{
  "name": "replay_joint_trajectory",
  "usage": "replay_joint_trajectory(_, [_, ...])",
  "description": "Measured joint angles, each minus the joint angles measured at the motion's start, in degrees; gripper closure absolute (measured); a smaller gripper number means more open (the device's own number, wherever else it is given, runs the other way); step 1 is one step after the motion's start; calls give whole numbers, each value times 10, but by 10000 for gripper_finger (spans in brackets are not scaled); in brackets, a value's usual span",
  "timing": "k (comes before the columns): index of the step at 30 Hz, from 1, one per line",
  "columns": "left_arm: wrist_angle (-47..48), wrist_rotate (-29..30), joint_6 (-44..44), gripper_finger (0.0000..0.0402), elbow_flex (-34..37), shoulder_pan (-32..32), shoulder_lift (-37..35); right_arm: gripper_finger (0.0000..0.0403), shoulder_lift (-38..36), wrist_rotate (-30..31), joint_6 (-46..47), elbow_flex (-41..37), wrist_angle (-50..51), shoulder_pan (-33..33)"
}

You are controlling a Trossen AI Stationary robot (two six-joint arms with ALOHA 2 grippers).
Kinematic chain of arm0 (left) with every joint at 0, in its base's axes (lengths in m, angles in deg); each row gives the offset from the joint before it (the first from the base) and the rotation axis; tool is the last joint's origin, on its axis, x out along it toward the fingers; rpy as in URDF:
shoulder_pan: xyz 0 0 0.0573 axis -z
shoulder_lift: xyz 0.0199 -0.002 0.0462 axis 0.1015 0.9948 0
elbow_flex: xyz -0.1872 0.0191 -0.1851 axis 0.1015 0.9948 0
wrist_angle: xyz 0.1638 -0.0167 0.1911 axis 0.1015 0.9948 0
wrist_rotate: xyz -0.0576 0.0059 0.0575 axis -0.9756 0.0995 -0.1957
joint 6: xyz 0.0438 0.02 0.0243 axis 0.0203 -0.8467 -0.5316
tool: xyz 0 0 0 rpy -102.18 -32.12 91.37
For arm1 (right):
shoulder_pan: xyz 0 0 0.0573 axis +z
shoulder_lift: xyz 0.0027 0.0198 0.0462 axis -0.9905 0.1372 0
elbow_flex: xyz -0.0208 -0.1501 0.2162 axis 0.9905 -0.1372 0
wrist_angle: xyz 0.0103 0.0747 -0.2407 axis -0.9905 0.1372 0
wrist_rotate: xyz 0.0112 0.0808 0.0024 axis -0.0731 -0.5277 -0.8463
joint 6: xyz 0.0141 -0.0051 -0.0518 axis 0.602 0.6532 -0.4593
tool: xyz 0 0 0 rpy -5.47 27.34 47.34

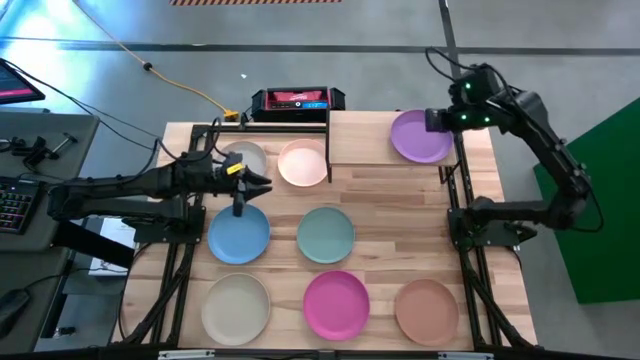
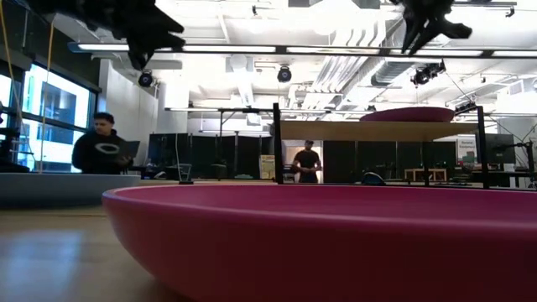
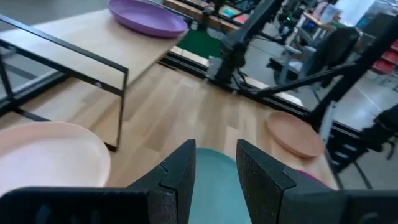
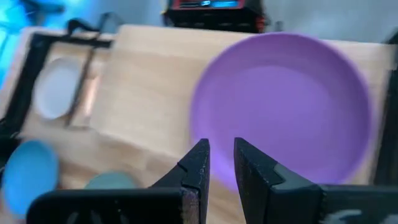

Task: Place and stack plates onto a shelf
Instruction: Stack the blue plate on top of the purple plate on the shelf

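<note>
Your right gripper empty, fingers slightly apart, above purple plate on shelf. Left gripper empty, narrow gap, over table between plates.

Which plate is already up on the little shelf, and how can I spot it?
Find the small raised wooden shelf with black legs at the table's far edge. On its end nearer the right gripper lies the purple plate. It is the only purple plate and the only one on the shelf; the other seven lie on the tabletop.
</note>
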Motion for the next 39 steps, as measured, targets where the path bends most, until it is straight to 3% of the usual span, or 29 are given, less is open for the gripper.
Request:
replay_joint_trajectory(8, [180, -7, -3, 298, -134, 16, 20, 350, 0, 7, 26, 13, 0, 100])
replay_joint_trajectory(16, [340, -1, 107, 298, -234, 48, 42, 350, 0, 24, 26, 13, 0, 163])
replay_joint_trajectory(26, [411, 5, 278, 298, -240, 128, 100, 350, 0, 21, 26, 13, 0, 224])
replay_joint_trajectory(32, [469, 41, 336, 298, -240, 174, 164, 350, 0, 20, 20, 13, 0, 255])
replay_joint_trajectory(39, [473, 63, 382, 298, -240, 215, 250, 350, 0, 20, 17, 13, -1, 286])
